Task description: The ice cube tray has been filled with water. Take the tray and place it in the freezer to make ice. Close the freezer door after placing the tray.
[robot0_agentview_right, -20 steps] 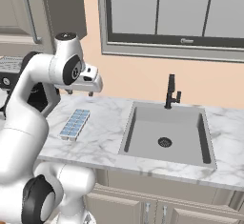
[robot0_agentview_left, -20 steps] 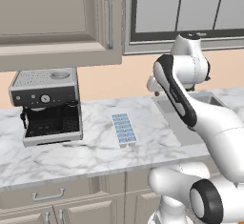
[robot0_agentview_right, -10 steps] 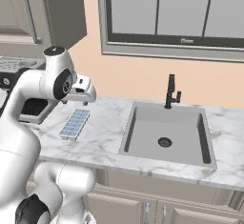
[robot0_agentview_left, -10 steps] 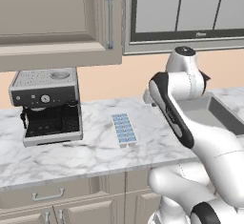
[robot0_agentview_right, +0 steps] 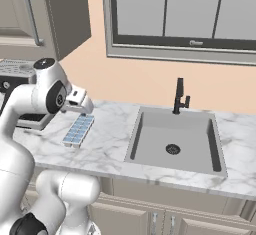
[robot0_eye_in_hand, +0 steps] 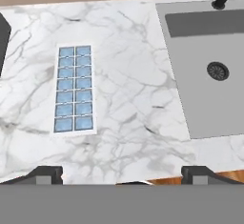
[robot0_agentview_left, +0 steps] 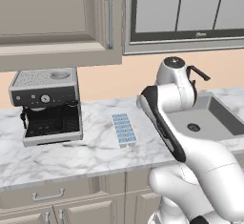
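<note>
A long white marble counter with grey veining (robot0_agentview_left: pixel 95 154) runs under beige wall cabinets (robot0_agentview_left: pixel 52 18) and a wide grey-framed window (robot0_agentview_right: pixel 185 16). Set into the counter is a rectangular grey sink basin (robot0_agentview_right: pixel 172 141) with a round dark drain, and a slim black faucet (robot0_agentview_right: pixel 179 96) stands at its back edge. On the counter by the wall, away from the sink, sits a boxy silver and black espresso machine (robot0_agentview_left: pixel 47 106). Between that machine and the sink, apart from both, lies the small flat pale blue ice cube tray with a whitish rim (robot0_agentview_left: pixel 124 129), flat on the marble with its long side running from the wall toward the counter's front edge. Its two rows of square cells hold the glossy pale blue water (robot0_eye_in_hand: pixel 74 92). The white arm's two-finger gripper (robot0_eye_in_hand: pixel 121 173) hangs above the counter, looking down on it, with the tray well clear of it and off to one side in the hand view. Its two dark fingertips (robot0_eye_in_hand: pixel 45 173) stand wide apart, spread with nothing between them.
</note>
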Tool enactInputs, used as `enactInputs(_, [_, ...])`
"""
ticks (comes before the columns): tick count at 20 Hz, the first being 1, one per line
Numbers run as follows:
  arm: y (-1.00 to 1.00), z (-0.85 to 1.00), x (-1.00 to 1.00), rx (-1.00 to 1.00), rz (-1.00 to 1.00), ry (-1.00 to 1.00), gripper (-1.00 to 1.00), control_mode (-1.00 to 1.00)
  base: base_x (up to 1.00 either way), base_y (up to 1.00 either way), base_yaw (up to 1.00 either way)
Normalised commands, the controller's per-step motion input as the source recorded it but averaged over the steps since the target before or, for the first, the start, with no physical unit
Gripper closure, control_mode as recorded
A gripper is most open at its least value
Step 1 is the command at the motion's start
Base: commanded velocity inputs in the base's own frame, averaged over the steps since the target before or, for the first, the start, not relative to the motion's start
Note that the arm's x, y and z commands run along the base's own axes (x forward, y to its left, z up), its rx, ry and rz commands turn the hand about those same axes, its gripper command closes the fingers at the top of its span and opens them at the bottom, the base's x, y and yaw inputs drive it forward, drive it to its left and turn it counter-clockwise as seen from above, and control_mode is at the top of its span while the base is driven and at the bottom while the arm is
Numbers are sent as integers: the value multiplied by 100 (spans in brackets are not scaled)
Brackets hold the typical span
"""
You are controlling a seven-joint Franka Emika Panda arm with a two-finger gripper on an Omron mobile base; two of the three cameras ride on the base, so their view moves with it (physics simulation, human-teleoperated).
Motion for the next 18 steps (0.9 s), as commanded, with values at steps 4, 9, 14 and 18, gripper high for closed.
enactInputs(4, [0,-14,11,0,-16,-2,-100,-100,0,0,0])
enactInputs(9, [0,-33,30,6,-13,8,-100,-100,0,0,0])
enactInputs(14, [0,-17,31,10,-9,8,-100,-100,0,0,0])
enactInputs(18, [2,-17,39,5,-8,3,-100,-100,0,0,0])
